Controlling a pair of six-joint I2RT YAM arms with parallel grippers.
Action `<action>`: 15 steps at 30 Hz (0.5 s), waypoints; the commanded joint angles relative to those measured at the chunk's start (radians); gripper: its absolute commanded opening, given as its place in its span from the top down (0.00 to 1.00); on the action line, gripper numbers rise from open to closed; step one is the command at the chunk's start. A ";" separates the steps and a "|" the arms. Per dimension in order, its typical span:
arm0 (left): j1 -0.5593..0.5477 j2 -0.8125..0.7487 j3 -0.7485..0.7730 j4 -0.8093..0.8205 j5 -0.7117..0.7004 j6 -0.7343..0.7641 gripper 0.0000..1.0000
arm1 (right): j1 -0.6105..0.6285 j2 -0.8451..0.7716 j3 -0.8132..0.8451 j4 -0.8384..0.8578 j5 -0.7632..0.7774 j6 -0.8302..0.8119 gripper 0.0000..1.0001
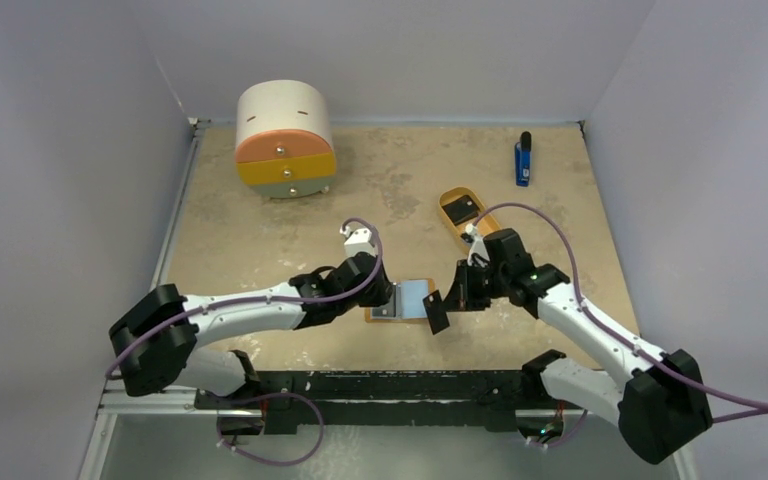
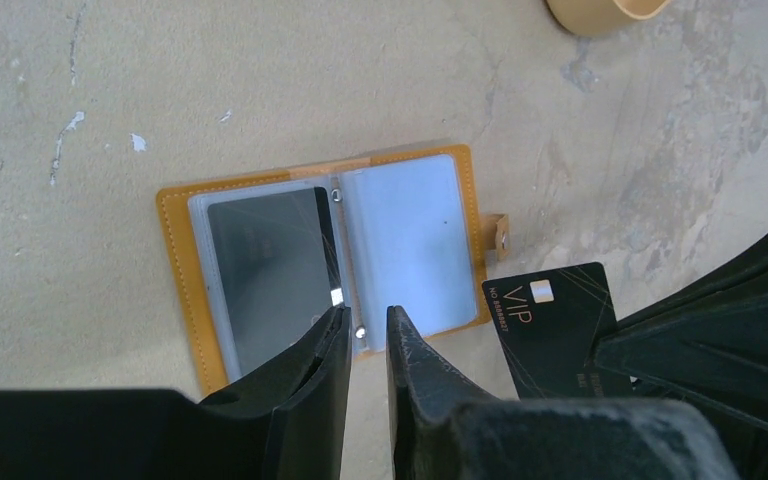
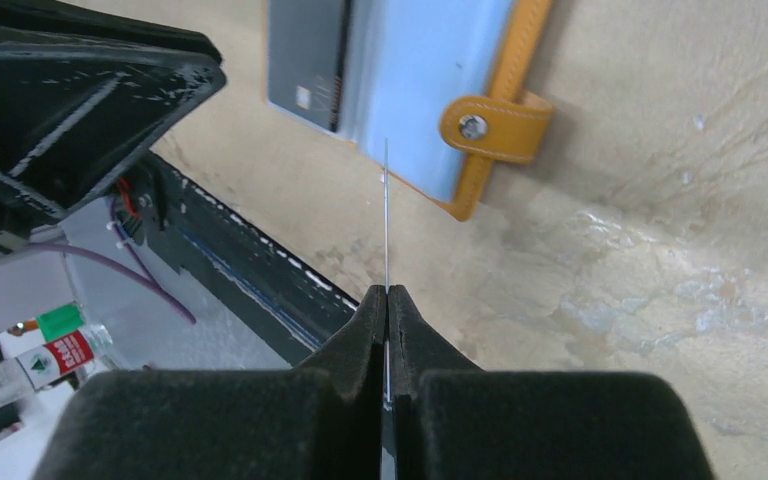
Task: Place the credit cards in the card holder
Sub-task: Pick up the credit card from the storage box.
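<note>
The right pincer (image 3: 387, 292), clamped on a credit card (image 2: 550, 320) beside the card holder (image 2: 182, 215), may miss its pocket. The left pincer (image 2: 368, 318), slightly apart, grips nothing.

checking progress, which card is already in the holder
The card behind the holder's clear pocket. The VIP card is pinched in the right gripper beside it; a third card lies in the tray.
</note>
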 commanded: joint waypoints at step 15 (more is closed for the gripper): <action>-0.003 0.211 0.114 0.150 0.133 -0.005 0.57 | 0.001 0.034 -0.055 -0.032 0.032 0.063 1.00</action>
